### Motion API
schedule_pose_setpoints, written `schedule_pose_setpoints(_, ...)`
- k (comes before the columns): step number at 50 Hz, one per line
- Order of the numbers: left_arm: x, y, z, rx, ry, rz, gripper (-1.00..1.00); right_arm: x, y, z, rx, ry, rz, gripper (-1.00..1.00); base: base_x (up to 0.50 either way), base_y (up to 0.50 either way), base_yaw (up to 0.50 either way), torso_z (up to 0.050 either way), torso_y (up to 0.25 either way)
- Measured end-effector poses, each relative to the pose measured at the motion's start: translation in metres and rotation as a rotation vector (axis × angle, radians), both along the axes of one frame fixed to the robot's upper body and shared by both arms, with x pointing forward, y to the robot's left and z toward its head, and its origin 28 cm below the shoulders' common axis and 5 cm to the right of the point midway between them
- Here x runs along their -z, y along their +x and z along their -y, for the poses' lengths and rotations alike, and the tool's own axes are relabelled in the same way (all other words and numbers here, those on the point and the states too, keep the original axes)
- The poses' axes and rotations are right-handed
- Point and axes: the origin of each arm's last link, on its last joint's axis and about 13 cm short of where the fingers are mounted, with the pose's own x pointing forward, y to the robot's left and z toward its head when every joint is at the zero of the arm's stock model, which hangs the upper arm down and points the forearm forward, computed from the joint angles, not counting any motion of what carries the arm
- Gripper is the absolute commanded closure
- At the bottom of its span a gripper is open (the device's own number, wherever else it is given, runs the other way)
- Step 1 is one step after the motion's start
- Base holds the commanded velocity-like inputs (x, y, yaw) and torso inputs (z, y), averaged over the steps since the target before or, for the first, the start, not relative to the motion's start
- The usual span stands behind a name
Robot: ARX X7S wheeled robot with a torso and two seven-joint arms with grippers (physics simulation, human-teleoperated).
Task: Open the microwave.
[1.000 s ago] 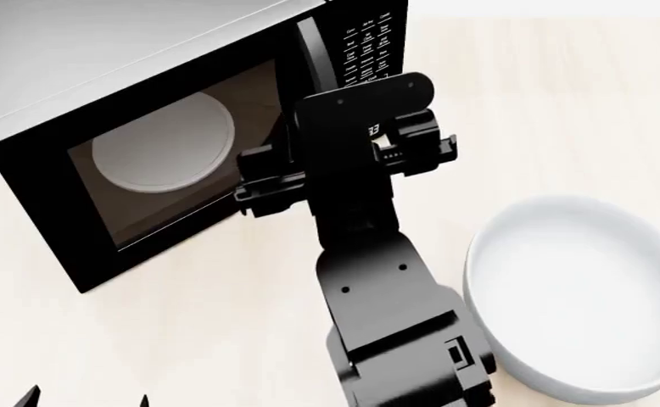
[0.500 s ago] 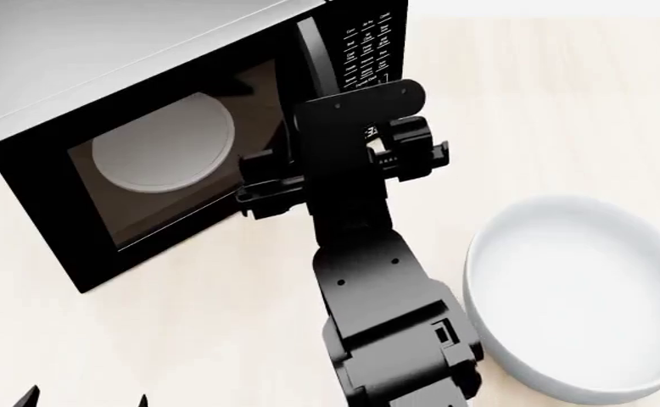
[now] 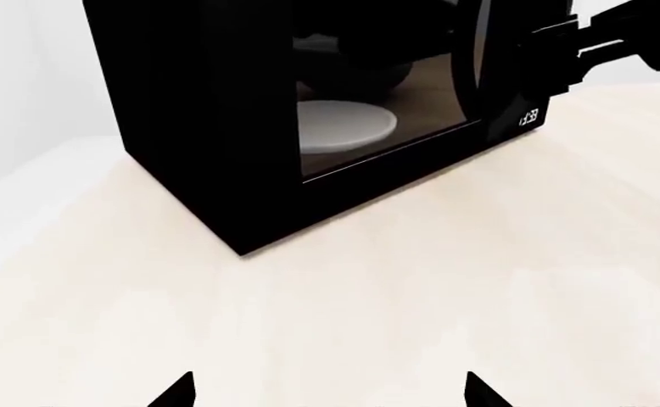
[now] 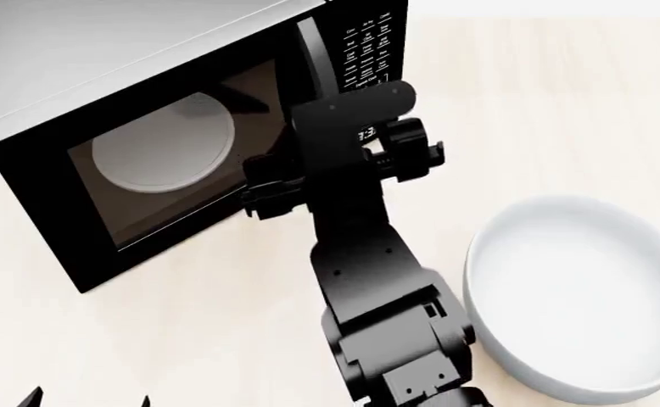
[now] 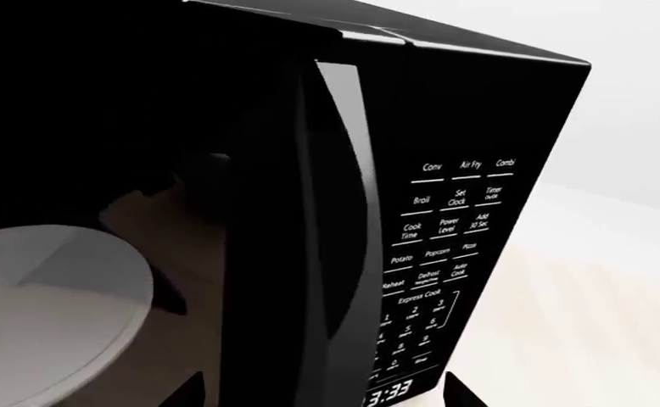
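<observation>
The microwave is a black box with a grey top at the back left; its glass door looks shut. The white turntable plate shows through the window. My right gripper is pressed up against the door's right edge. In the right wrist view it is open, with its fingertips set wide on either side of the vertical door handle, next to the keypad and clock. My left gripper is open and empty, low over the table, well in front of the microwave.
A large white bowl stands on the light wooden table to the right of my right arm. The right arm also shows in the left wrist view, at the microwave's front right corner.
My right arm has pushed a little further toward the microwave, so the gripper sits closer to the door handle. The door has not moved. The left gripper is still.
</observation>
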Motion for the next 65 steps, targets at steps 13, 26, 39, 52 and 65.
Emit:
schedule_pose_setpoints(13, 0.002, 0.001, 0.0, 0.001, 0.001, -0.007, -1.0, -0.001, 0.005, 0.0, 0.001, -0.012, 0.001, -1.0, 0.0, 0.0, 0.0, 0.0, 0.0)
schedule_pose_setpoints(26, 0.003, 0.001, 0.0, 0.001, 0.004, -0.008, -1.0, 0.001, 0.003, 0.003, 0.002, 0.002, 0.008, 1.0, 0.0, 0.0, 0.0, 0.0, 0.0)
schedule_pose_setpoints(39, 0.003, 0.0, 0.002, 0.001, 0.013, -0.003, -1.0, 0.007, -0.018, 0.013, 0.002, 0.038, 0.012, 1.0, 0.0, 0.0, 0.0, 0.0, 0.0)
schedule_pose_setpoints(52, 0.003, 0.0, 0.002, 0.0, 0.019, 0.001, -1.0, 0.01, -0.051, 0.021, 0.012, 0.025, 0.0, 1.0, 0.0, 0.0, 0.0, 0.0, 0.001)
schedule_pose_setpoints(65, 0.003, 0.001, 0.002, -0.003, 0.021, 0.002, -1.0, 0.017, -0.083, 0.025, 0.016, 0.024, 0.001, 1.0, 0.0, 0.0, 0.0, 0.0, 0.002)
